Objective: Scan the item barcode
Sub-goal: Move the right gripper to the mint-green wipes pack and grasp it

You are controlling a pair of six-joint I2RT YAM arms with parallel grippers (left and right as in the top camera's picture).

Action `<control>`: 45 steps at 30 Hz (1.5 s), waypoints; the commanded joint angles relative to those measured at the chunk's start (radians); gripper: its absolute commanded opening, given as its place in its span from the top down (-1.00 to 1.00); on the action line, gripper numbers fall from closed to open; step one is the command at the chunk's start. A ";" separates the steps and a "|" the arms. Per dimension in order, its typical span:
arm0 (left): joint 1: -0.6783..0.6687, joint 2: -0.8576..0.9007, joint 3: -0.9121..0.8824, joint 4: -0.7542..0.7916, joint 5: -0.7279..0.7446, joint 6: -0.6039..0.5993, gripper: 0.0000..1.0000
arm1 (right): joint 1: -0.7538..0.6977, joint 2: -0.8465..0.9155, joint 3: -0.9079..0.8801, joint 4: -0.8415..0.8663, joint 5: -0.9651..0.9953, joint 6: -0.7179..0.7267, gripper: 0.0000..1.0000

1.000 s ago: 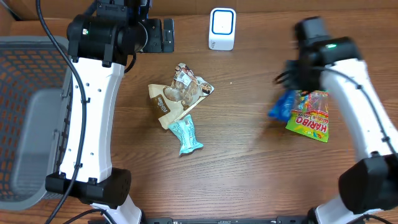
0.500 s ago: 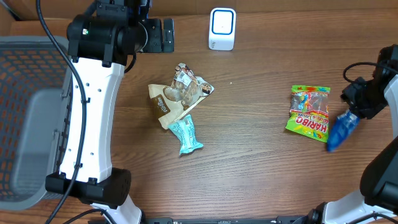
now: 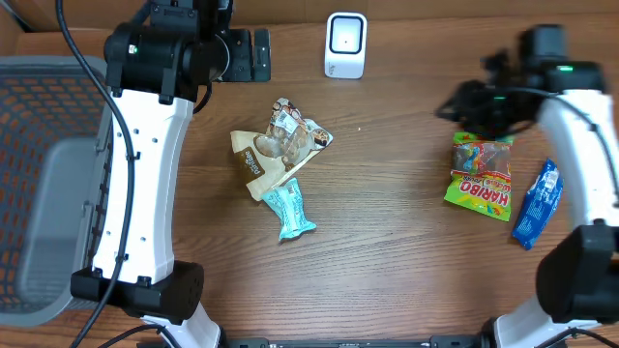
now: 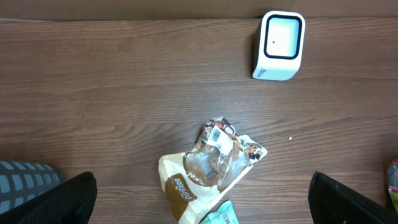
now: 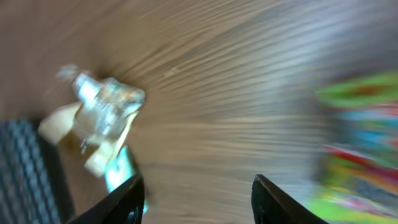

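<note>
1. On the right side of the wooden table: blue foil snack packet lies flat, just beside the green Haribo gummy bag;
2. right gripper is over the bag's top end, apart from the packet; jaws partway open, empty;
3. left gripper spread wide, empty.

The worktop is brown wood grain, smooth with a low sheen. The scanner is glossy white plastic. The gummy bag and blue packet are shiny printed film. The snack bag pairs clear crinkled film with a tan, matt-looking part. The teal wrapper is crinkled film too. The basket is grey mesh, seemingly plastic. The left arm has smooth white shells and black matt joints.
</note>
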 commanded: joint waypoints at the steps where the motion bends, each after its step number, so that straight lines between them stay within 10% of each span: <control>1: 0.003 0.009 -0.003 0.003 -0.009 -0.006 -0.99 | 0.206 -0.003 -0.081 0.068 -0.027 0.050 -0.10; 17: 0.003 0.009 -0.003 0.003 -0.009 -0.006 -0.99 | 0.692 -0.003 -0.504 0.588 0.105 0.822 -0.33; 25: 0.003 0.009 -0.003 0.003 -0.009 -0.006 -1.00 | 0.837 0.000 -0.547 0.684 0.229 0.929 -0.38; 38: 0.003 0.009 -0.003 0.003 -0.009 -0.006 -0.99 | 0.851 0.002 -0.547 0.689 0.286 0.924 0.92; 45: 0.003 0.009 -0.003 0.003 -0.009 -0.006 -1.00 | 0.797 0.002 -0.547 0.691 0.149 0.862 0.72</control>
